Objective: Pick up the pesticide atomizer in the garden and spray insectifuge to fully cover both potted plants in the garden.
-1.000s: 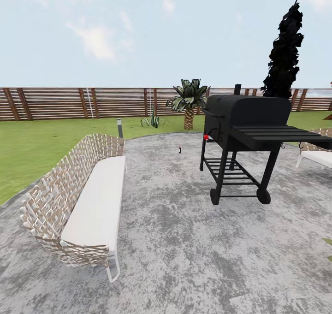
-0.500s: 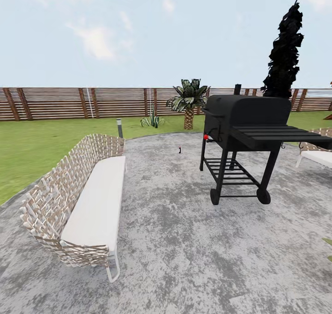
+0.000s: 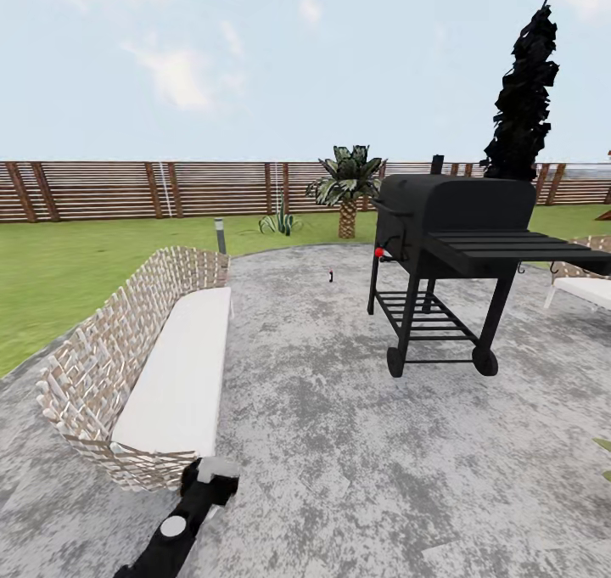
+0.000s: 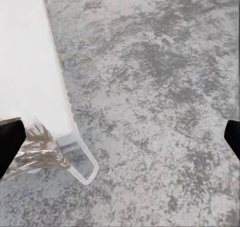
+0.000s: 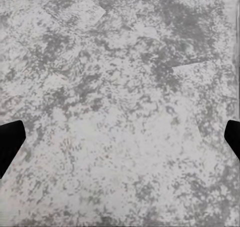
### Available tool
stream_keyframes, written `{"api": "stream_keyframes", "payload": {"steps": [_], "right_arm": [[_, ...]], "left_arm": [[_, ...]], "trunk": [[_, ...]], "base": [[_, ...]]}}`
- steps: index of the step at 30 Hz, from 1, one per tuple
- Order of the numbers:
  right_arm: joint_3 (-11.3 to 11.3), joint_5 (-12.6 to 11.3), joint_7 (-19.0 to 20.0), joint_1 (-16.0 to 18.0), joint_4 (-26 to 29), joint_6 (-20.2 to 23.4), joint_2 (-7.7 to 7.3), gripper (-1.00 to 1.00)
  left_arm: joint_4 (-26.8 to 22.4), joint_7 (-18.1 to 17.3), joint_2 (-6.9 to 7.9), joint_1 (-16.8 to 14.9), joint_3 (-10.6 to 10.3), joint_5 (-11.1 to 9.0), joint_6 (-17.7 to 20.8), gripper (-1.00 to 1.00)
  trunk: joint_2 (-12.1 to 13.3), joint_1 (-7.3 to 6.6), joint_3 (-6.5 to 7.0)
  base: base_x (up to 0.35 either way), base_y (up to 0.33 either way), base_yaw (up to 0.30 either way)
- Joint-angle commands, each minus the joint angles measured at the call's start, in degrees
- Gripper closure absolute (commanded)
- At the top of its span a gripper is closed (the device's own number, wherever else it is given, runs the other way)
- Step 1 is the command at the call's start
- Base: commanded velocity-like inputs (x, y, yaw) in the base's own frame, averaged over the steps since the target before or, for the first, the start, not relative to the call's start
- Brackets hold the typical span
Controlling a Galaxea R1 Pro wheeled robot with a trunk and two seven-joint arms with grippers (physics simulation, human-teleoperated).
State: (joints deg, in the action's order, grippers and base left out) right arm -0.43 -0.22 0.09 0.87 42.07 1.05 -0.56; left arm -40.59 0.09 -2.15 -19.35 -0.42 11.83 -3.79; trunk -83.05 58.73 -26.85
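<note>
Judging from how things lie, the task has barely begun: nothing is held, no spraying can have happened, and the fetch, the approach to the plants and both coverings are all left. The small dark slim spray bottle (image 3: 331,276) that I take for the pesticide atomizer stands on the paving to the left of the black barrel barbecue grill on its wheeled frame (image 3: 450,255), well apart from it and far from the robot; it is too small to make out its trigger head. Beyond the grill and to its left, at the edge of the lawn, a narrow spiky dark-green rosette (image 3: 278,221) looks like one of the potted plants; I cannot pick out the other. The left end effector (image 4: 120,139) has its dark fingertips spread wide apart with nothing between them, looking down on the paving and the corner leg of the woven wicker sofa with a white cushion (image 3: 153,366), which sits well left of the grill; the black left arm (image 3: 182,523) rises just beside that sofa's near end. The right end effector (image 5: 120,139) is likewise spread wide and empty over bare paving. The ground is a round mottled grey paved patio (image 3: 339,442), flat, ringed by green lawn (image 3: 68,272), with a brown slatted wooden fence (image 3: 127,189) behind the grill, a scaly-trunked palm (image 3: 346,189) and a tall dark conifer (image 3: 522,94).
</note>
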Motion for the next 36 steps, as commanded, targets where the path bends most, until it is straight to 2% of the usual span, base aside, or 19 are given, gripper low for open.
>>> {"api": "stream_keyframes", "payload": {"steps": [1, 6, 10, 14, 19, 36], "right_arm": [[0.0, 0.0, 0.0, 0.0, 1.6, 0.1, 0.03, -1.00], [-0.1, 0.0, -0.1, 0.0, 4.3, 0.1, 0.14, -1.00], [-0.1, 0.1, 0.0, 0.0, 4.6, 0.2, 0.04, -1.00], [0.1, 0.2, 0.1, 0.0, 5.3, 0.3, -0.25, -1.00], [0.3, 0.2, 0.1, 0.0, 5.7, 0.3, -0.24, -1.00], [-0.1, 0.0, 0.2, 0.0, 5.7, 0.3, -0.37, -1.00]], "left_arm": [[0.0, 0.0, -0.37, -1.7, 0.1, -0.7, -0.2, -1.00], [0.0, 0.0, -2.05, -5.7, 0.0, -2.0, -0.6, -1.00], [0.1, -0.1, -2.20, -6.2, 0.1, -2.3, -0.7, -1.00], [0.2, 0.0, -2.14, -6.3, 0.2, -5.5, -0.7, -1.00], [0.2, -0.1, -2.00, -6.3, 0.2, -8.0, -0.7, -1.00], [0.3, -0.1, -1.92, -6.3, 0.2, -8.4, -0.7, -1.00]], "trunk": [[0.0, 0.00, -0.07], [0.0, 0.00, -0.07], [0.0, 0.00, -0.07], [0.0, 0.00, -0.07], [0.0, 0.00, -0.07], [0.0, 0.00, -0.07]], "base": [[0.000, 0.000, 0.000], [0.000, 0.000, 0.000], [0.000, 0.000, 0.000], [0.000, 0.000, 0.000], [0.006, 0.000, 0.000], [0.241, -0.197, 0.000]]}}
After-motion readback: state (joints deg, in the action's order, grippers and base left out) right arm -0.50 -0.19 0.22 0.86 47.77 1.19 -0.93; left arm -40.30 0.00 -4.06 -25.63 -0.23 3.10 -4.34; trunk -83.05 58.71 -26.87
